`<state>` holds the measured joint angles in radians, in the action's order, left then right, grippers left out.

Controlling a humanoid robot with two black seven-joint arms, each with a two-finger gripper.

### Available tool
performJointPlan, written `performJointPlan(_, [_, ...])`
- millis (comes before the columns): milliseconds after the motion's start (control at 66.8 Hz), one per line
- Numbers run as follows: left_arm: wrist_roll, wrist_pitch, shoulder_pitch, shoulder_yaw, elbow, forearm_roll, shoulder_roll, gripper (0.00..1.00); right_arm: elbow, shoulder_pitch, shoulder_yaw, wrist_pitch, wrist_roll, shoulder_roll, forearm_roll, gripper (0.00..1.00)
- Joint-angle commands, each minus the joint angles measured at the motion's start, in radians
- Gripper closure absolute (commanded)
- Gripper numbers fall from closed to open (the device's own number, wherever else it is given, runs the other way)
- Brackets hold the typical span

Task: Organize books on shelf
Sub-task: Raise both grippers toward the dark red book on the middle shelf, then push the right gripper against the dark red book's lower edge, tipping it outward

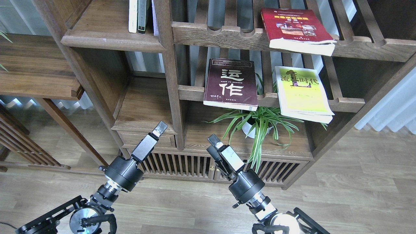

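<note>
Three books lie flat on slatted racks in the right half of the bookcase. A dark maroon one [230, 84] with white characters and a yellow-green one [302, 94] overhang the lower rack. A red one [295, 29] with photos rests on the upper rack. The shelf [107, 32], a solid brown board with a rounded front edge, is at the upper left. My left gripper [159, 128] and right gripper [214, 141] hang low in front of the cabinet, well below the books, holding nothing. Their fingers overlap, so the gaps do not show.
Thin white, dark-green and lilac volumes [140, 16] stand upright at the shelf's right end against a post [169, 65]. A potted spider plant [258, 125] sits under the lower rack. A slatted cabinet front [182, 165] is behind both grippers. Wooden floor lies below.
</note>
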<state>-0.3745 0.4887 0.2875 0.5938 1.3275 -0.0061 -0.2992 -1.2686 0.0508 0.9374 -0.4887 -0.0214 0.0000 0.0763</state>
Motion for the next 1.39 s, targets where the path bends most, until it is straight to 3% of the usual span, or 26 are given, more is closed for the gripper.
performJointPlan(0, [0.008, 0.000, -0.001, 0.000, -0.002, 0.002, -0.003, 0.06, -0.002, 0.000, -0.003, 0.000, 0.001, 0.000, 0.000, 0.01])
performJointPlan(90, [0.020, 0.000, -0.002, 0.003, -0.001, 0.002, -0.001, 0.15, -0.003, 0.001, -0.006, 0.000, 0.000, 0.000, -0.001, 0.01])
performJointPlan(150, [0.020, 0.000, -0.004, 0.001, -0.001, 0.002, 0.005, 0.13, -0.003, 0.000, -0.005, 0.000, 0.000, 0.000, 0.000, 0.01])
performJointPlan(255, [0.020, 0.000, -0.002, 0.008, -0.001, 0.009, 0.011, 0.01, -0.005, 0.000, -0.005, 0.000, -0.002, 0.000, 0.003, 0.01])
performJointPlan(854, [0.022, 0.000, 0.010, 0.087, -0.004, 0.015, 0.006, 0.00, 0.032, -0.092, -0.038, 0.000, -0.006, 0.000, 0.210, 0.01])
performJointPlan(929, [0.022, 0.000, 0.009, 0.087, -0.002, 0.015, 0.008, 0.00, 0.069, -0.127, -0.049, 0.039, -0.011, 0.000, 0.243, 0.01])
performJointPlan(1094, [0.022, 0.000, 0.001, 0.083, -0.002, 0.069, 0.009, 0.00, 0.153, -0.215, -0.066, 0.104, -0.090, 0.000, 0.306, 0.01])
performJointPlan(1199, [0.022, 0.000, -0.005, 0.080, -0.002, 0.086, 0.012, 0.00, 0.225, -0.282, -0.065, 0.197, -0.173, 0.000, 0.349, 0.01])
performJointPlan(1243, [0.022, 0.000, -0.011, 0.078, -0.002, 0.086, 0.021, 0.00, 0.255, -0.330, -0.068, 0.264, -0.234, 0.000, 0.411, 0.01])
performJointPlan(1378, [0.019, 0.000, -0.031, 0.081, -0.002, 0.087, 0.022, 0.00, 0.259, -0.368, -0.069, 0.329, -0.245, 0.000, 0.480, 0.01])
